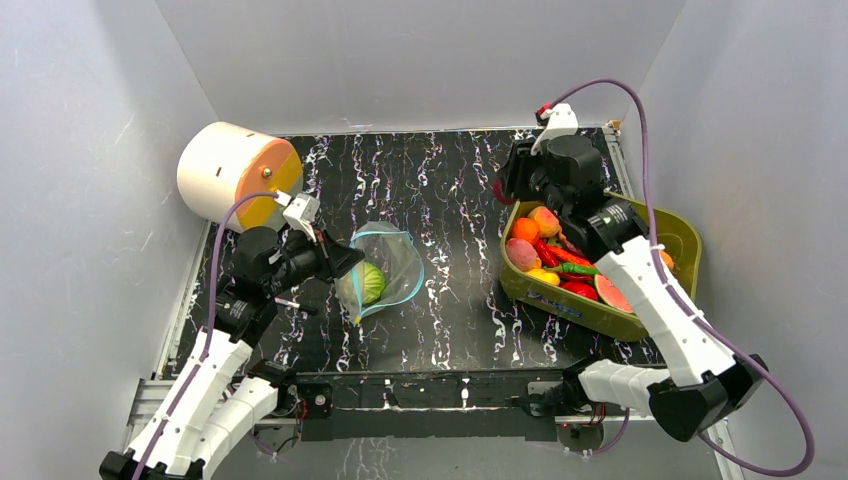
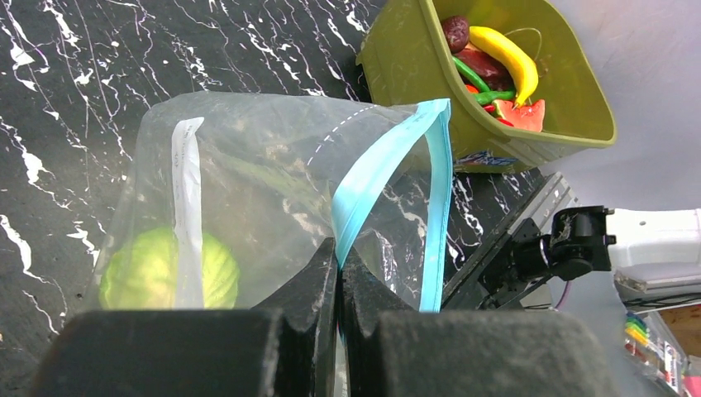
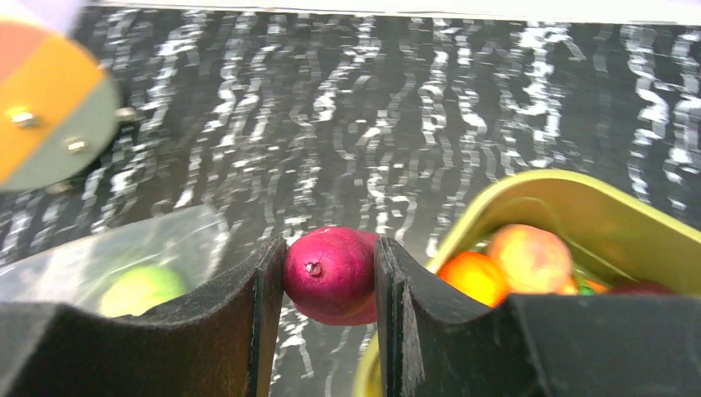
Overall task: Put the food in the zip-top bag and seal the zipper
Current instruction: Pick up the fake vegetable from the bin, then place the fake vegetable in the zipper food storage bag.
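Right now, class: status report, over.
Left gripper shut on clear plastic bag's blue-teal zipper. Right gripper holds purple toy sweet potato. Round green cabbage bagged. Mouth open.

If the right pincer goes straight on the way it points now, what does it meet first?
Probably the bare table, between the bag and the bin; depth is unclear. The sweet potato in the pincer would touch first.

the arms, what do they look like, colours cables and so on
The left arm and right arm have white angular links joined by black joints. A lavender cable loops along each. The left end effector and right end effector have thick black fingers, with a white camera bracket at each wrist.
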{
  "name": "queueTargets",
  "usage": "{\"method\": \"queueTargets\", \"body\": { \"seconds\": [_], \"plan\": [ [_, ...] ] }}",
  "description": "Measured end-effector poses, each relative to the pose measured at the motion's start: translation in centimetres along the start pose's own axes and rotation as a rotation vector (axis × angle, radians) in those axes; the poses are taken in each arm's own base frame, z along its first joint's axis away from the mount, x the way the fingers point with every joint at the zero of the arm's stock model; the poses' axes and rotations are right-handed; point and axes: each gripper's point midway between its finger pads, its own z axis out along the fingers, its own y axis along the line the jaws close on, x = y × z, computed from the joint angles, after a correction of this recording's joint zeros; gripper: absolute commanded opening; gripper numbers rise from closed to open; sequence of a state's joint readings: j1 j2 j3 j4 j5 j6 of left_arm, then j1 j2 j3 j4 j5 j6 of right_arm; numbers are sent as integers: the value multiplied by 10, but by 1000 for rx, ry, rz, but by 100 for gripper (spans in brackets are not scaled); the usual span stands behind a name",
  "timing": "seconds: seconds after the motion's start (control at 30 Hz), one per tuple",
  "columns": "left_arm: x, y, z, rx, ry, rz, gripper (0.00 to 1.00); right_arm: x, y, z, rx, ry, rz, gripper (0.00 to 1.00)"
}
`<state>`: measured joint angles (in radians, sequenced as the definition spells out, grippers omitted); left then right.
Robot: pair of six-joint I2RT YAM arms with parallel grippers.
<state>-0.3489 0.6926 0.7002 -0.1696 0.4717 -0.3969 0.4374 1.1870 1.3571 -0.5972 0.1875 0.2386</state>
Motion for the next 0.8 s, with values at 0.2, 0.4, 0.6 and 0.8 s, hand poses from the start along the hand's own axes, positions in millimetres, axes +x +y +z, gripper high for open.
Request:
{"method": "queueTargets", "body": {
  "seconds": [0.2, 0.4, 0.6, 0.8],
  "plan": [
    [-5, -3, 2, -1, -2, -60, 0, -9, 66, -28, -306, -73, 36, 11],
    [-8, -3, 6, -10, 1, -107, 0, 2, 120, -52, -564, -96, 4, 11],
    [-8, -3, 8, -11, 8, -139, 0, 26, 162, -81, -804, -100, -30, 14],
    [-7, -3, 10, -8, 14, -148, 0, 31, 194, -112, -984, -130, -74, 16]
  ]
}}
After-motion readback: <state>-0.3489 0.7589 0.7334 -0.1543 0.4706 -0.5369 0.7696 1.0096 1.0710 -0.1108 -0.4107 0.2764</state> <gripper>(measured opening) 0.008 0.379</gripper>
